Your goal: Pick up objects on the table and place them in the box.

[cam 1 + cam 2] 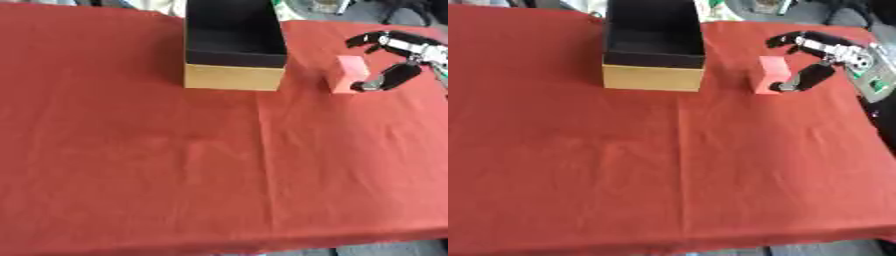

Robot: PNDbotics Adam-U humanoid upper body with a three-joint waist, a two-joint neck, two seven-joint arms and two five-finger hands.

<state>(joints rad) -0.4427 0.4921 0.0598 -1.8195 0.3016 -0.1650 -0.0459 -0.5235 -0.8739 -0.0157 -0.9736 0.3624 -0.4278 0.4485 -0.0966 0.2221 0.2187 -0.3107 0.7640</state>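
Upper right of the frame, the right hand spreads its fingers beside a pink block, thumb touching it, grasping nothing. Its arm is cut off by the edge. Upper centre, the box stands open, its far rim cropped.

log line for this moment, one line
right hand: open, thumb touching pink block | block: upright on table, right of box | left hand: not in view

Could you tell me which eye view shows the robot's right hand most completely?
The right eye view: the right hand sits well inside the picture, thumb touching the pink block. In the left eye view it lies at the right edge.
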